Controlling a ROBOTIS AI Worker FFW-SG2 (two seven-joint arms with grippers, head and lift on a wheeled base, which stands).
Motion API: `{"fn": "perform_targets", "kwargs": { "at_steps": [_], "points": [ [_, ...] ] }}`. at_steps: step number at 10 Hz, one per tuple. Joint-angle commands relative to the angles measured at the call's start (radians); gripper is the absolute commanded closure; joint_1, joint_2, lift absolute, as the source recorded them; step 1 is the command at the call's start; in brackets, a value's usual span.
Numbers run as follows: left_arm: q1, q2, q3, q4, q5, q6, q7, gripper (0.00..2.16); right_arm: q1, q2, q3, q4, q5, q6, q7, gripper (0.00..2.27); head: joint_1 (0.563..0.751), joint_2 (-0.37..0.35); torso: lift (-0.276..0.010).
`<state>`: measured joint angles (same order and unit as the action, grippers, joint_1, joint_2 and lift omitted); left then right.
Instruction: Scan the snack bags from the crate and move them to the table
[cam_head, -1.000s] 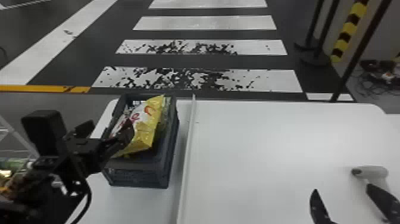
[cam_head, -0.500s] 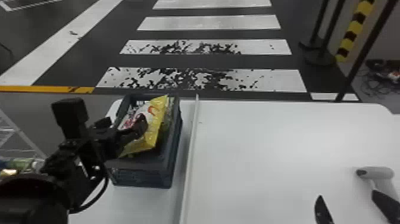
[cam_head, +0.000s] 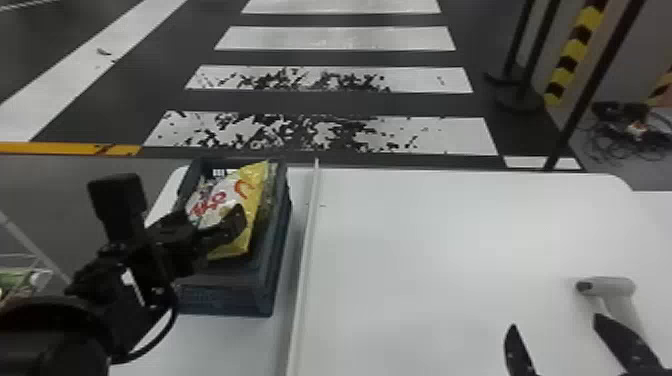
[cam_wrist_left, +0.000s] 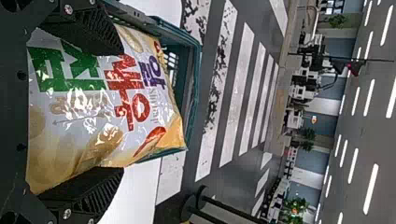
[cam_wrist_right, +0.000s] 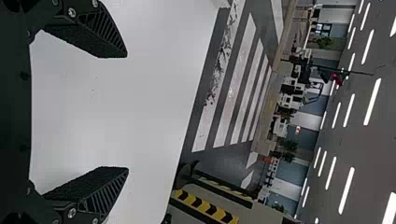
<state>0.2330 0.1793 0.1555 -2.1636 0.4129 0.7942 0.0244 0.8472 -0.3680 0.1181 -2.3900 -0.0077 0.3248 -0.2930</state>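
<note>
My left gripper (cam_head: 220, 230) is over the dark blue crate (cam_head: 235, 300) at the table's left, one finger lying across the front of a yellow and white snack bag (cam_head: 252, 200). In the left wrist view, that left gripper (cam_wrist_left: 123, 111) is open, its two fingers along opposite sides of the snack bag (cam_wrist_left: 93, 105), which leans in the crate (cam_wrist_left: 191, 93). My right gripper (cam_head: 556, 325) stands open at the front right of the table; in the right wrist view, the right gripper (cam_wrist_right: 127, 112) has nothing between its fingers. Just beyond it lies a grey-white handheld scanner (cam_head: 612, 287).
A thin raised white divider (cam_head: 305, 260) runs front to back on the white table (cam_head: 425, 240), right of the crate. Black posts and a yellow-black striped pole (cam_head: 575, 55) stand behind the table at the right. Wire shelving (cam_head: 30, 240) is at the far left.
My left arm has moved to the right and forward, bringing its gripper farther over the snack bag. The right gripper has stayed by the scanner. The head view has shifted slightly.
</note>
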Motion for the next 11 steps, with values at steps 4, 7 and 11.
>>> {"fn": "perform_targets", "kwargs": {
  "at_steps": [4, 7, 11],
  "points": [
    [-0.006, -0.001, 0.004, 0.064, -0.009, 0.018, -0.006, 1.2, -0.01, -0.005, 0.0, 0.015, -0.005, -0.013, -0.003, 0.13, 0.695, 0.073, -0.095],
    [-0.001, -0.001, -0.013, 0.048, -0.029, 0.012, 0.016, 1.73, -0.01, -0.003, 0.002, 0.017, -0.005, -0.028, -0.011, 0.13, 0.695, 0.073, -0.095],
    [0.02, -0.001, -0.025, 0.018, -0.057, -0.04, 0.048, 1.8, -0.007, 0.001, 0.003, 0.017, -0.003, -0.034, -0.011, 0.13, 0.695, 0.074, -0.095]
  ]
}}
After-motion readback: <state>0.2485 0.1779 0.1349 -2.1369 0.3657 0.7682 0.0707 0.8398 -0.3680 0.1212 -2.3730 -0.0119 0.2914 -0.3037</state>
